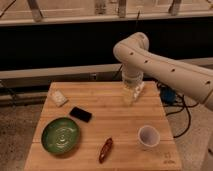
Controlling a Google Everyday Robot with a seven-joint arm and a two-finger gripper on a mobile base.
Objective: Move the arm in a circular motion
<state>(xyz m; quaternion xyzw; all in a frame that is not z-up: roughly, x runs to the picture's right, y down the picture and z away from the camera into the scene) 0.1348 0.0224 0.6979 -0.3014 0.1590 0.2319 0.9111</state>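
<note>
My white arm reaches in from the right and bends down over the far right part of the wooden table. The gripper hangs below the wrist, pointing down, well above the tabletop near its back right area. It holds nothing that I can see. No task object is tied to the motion.
On the table are a green plate at front left, a black phone-like slab, a pale packet at back left, a reddish-brown object at the front, and a white cup at front right. Cables hang right of the table.
</note>
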